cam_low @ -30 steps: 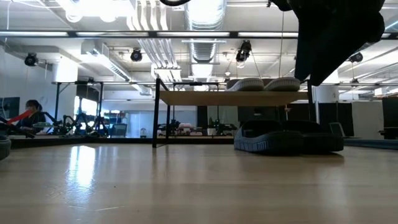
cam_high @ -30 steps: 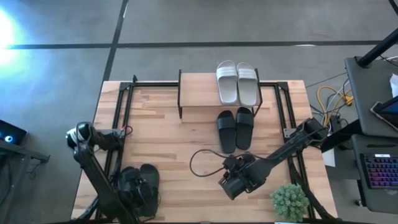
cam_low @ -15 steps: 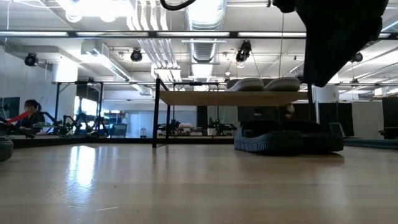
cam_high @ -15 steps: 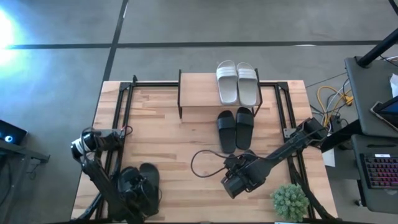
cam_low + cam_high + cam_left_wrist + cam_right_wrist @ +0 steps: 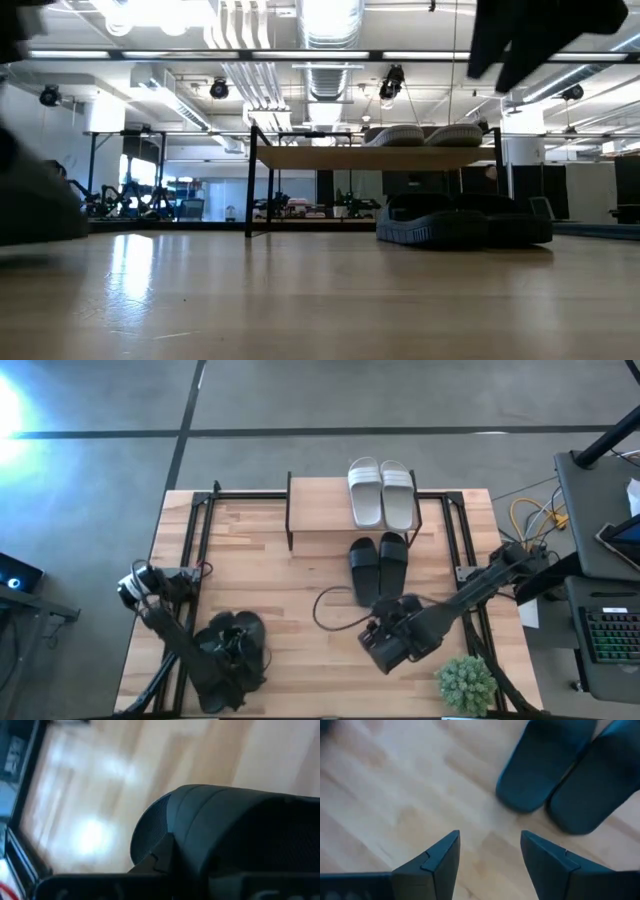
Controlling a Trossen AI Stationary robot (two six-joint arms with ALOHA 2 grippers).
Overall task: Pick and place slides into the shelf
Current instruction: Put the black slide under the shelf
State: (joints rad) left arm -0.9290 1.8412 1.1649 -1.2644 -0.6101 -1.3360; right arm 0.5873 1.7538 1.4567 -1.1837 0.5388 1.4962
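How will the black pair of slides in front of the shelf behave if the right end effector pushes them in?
The black pair of slides lie flat on wide soles, so tipping looks unlikely. They look light; one may skew on the table. The right end effector is open, empty.

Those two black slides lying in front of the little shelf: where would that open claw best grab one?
Probably by the heel end of the nearer black slide, coming from the table's front, where the right gripper hovers open. The heels point toward it and lie flat, so one finger could go above the sole and one at its edge. The pair lies side by side, leaving little room between.
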